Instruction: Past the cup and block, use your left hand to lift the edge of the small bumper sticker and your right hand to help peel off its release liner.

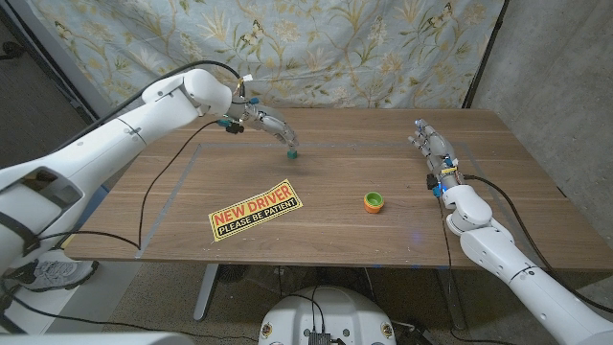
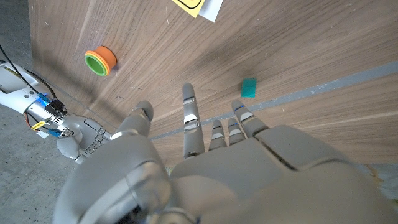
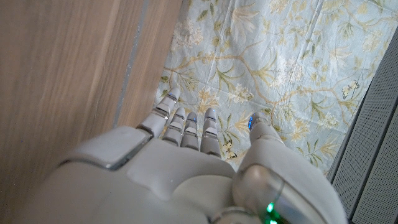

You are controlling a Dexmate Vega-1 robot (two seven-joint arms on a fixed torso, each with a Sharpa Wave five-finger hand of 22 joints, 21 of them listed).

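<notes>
Two hands: both robot hands are over the wooden table (image 1: pixel 383 249), each with nothing in its grasp.
Left arm: white arm (image 1: pixel 115 129) enters from the near left corner and reaches across the far left part of the table.
Left hand: left hand (image 1: pixel 266 126) is extended toward the table's middle, fingers apart and slightly bent, fingertips just above the block; in the left wrist view the left hand (image 2: pixel 205 162) shows its palm side, fingers (image 2: pixel 189 112) spread and holding nothing.
Block: small teal cube-shaped block (image 1: pixel 293 150) stands on the far part of the table, just beside a grey tape line (image 1: pixel 364 145); in the left wrist view the block (image 2: pixel 249 88) sits apart from the fingertips.
Sticker: yellow rectangular bumper sticker with red and black print reading "NEW DRIVER PLEASE BE PATIENT" (image 1: pixel 255 210) lies flat on the table, nearer than the block and well apart from both hands; one corner of it (image 2: pixel 198 7) shows in the left wrist view.
Cup: small orange cup with a green rim (image 1: pixel 374 201) stands to the right of the sticker, near the table's middle; it also appears in the left wrist view (image 2: pixel 100 60).
Right hand: right hand (image 1: pixel 433 149) is at the right side of the table, well apart from the cup, fingers straight and slightly apart, pointing away from the robot; the right wrist view shows its fingers (image 3: pixel 186 124) extended side by side toward a floral cloth backdrop (image 3: pixel 280 68).
</notes>
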